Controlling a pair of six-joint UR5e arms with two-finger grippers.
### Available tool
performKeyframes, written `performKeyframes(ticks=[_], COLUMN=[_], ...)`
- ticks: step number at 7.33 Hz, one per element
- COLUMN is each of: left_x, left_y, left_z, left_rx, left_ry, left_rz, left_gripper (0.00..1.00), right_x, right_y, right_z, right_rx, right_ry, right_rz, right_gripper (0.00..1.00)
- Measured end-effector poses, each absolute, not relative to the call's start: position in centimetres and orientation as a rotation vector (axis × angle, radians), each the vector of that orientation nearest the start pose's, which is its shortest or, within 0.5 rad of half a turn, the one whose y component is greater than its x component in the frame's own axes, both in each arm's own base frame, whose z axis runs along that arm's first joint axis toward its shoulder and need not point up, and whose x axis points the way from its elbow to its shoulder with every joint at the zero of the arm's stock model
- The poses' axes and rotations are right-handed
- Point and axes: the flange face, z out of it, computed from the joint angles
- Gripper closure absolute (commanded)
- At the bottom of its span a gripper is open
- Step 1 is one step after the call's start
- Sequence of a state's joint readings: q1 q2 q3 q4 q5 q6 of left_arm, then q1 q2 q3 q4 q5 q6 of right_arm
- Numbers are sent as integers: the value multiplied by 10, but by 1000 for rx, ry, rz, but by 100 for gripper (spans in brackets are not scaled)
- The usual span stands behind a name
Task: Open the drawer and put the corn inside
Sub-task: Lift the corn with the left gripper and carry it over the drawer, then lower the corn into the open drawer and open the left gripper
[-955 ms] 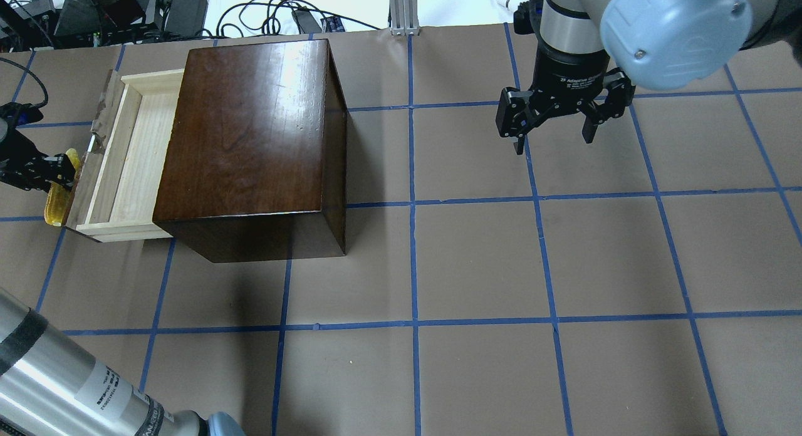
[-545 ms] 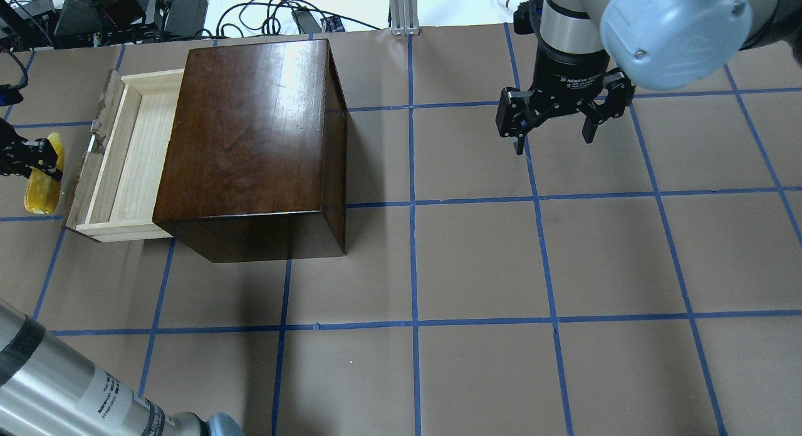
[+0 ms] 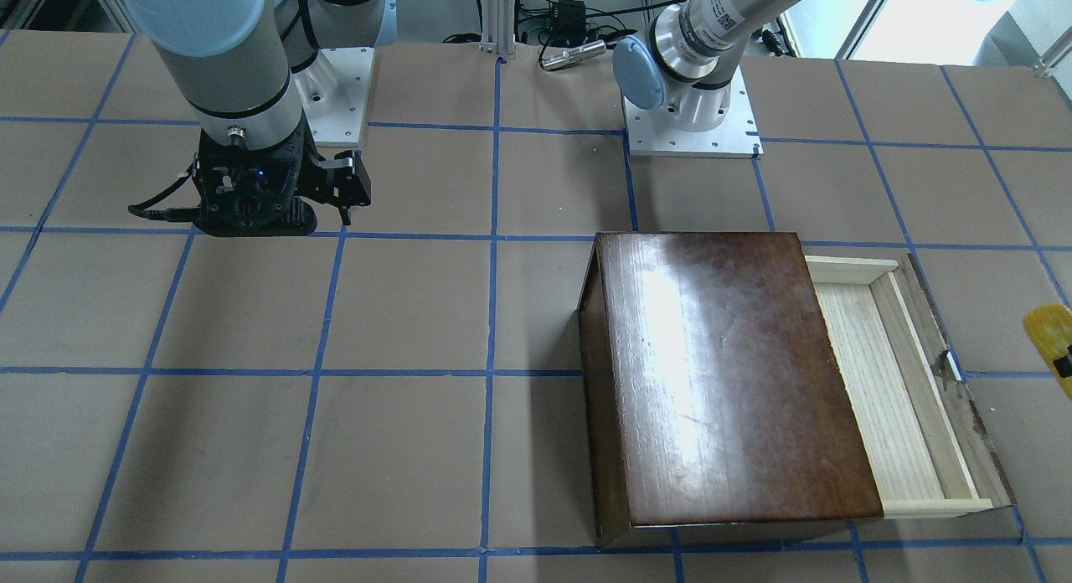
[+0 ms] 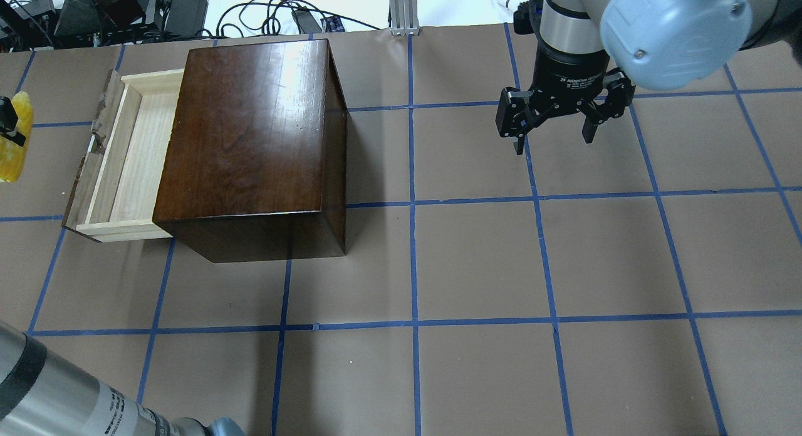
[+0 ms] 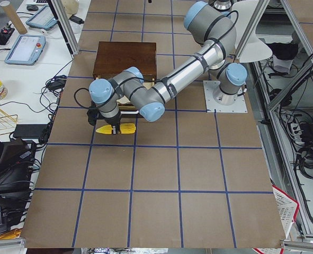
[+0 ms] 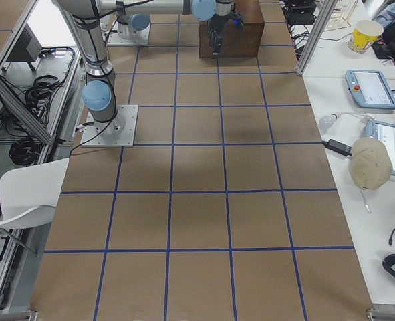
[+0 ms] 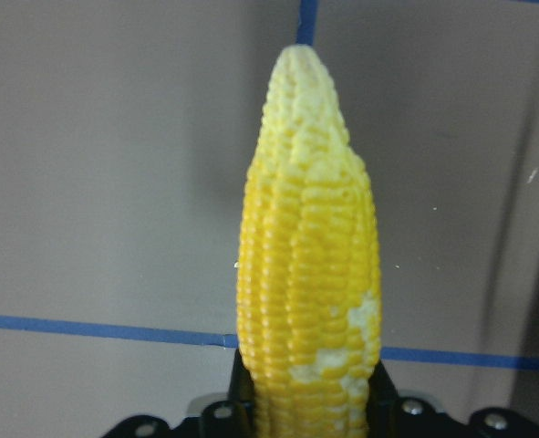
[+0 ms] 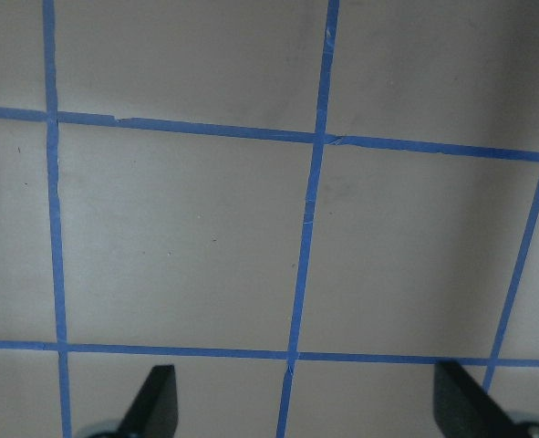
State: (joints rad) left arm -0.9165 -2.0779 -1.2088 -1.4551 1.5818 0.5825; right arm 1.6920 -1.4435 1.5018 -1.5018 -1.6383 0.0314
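Yellow, bumpy-kernelled corn fills the left wrist view, a tapered cob whose paler, narrowing tip points away from the gripper. The left gripper is clamped across the cob, black fingers pressing on either side. The corn is held level over the table, outside the drawer and well apart from its front panel. Its long axis runs roughly parallel to that panel, and the narrower end appears to be the one farther from the robot's base. The drawer stands pulled out of a glossy dark-brown wooden box with a smooth, reflective top. It is a shallow rectangular tray of pale, straight-grained wood with a dark brown front and a small metal pull. The tray's visible part holds nothing. Matte brown paper covers the table, ruled into squares by blue tape. The right gripper hangs over this paper on the far side from the box. Its two black fingers are spread wide with nothing between them, and the right wrist view shows only tape lines and paper below.
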Motion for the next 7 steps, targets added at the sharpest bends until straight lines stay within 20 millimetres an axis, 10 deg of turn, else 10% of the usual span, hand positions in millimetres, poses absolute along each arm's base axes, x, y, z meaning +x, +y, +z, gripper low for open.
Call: performKeyframes(ticks=[3, 7], left_x=[217, 132], left_y=[-645, -663], left_z=[434, 394], left_rx=[29, 21], left_ry=[3128, 3223], left_rz=[-16, 48], left_gripper=[100, 100], right_x=[190, 190], right_y=[-513, -513], right_z=[450, 450], right_rx=[-151, -150], right_ry=[3209, 3209], right_rz=[196, 196], right_gripper=[0, 0])
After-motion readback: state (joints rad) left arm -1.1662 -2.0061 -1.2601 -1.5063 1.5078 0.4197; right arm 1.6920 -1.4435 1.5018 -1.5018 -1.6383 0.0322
